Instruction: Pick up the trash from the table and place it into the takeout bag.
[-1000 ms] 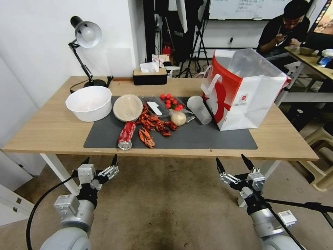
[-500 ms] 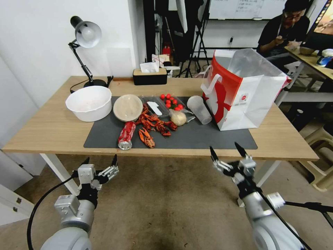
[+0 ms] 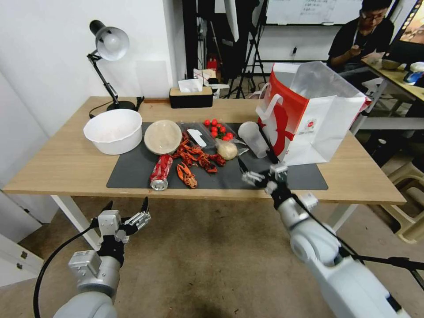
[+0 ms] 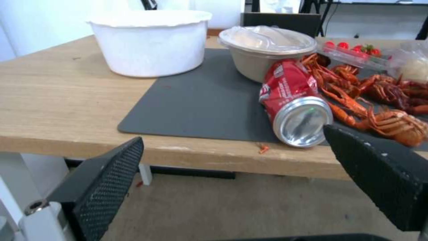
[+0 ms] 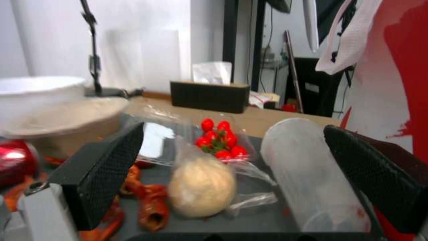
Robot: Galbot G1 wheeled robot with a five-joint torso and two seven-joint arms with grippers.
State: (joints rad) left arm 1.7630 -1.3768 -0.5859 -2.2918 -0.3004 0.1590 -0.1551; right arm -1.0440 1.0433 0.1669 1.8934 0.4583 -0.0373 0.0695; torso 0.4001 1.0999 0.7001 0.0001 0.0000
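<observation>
1. The right gripper (image 3: 255,169) hovers over the front part of the dark grey mat (image 3: 132,170), above the table (image 3: 57,163). Its jaws are spread wide and hold nothing.
2. In the right wrist view, the beige ball in clear wrap (image 5: 203,185) and the clear plastic cup (image 5: 312,174) both lie between the two open fingers (image 5: 107,167). The cup lies on its side.
3. The takeout bag (image 3: 318,128) stands upright near the right end of the table, its mouth open upward. The clear plastic cup (image 3: 254,139) lies just beside its red side.
4. The red soda can (image 3: 160,172) lies on its side near the front edge of the mat. The round beige bowl (image 3: 162,137), with a clear lid, sits behind it toward the back edge.
5. Red crayfish shells (image 3: 196,161) lie scattered in the middle of the mat, and small red tomatoes (image 3: 217,129) sit in a clear tray behind them.
6. The left gripper (image 3: 126,212) waits below the front edge of the table, also open and empty.
7. I judge the step to be the approach for a first pick; no trash is lifted yet.
8. The next move probably calls for choosing one item, the ball or the cup, then lowering around it and closing gently, because both are light and can roll.
</observation>
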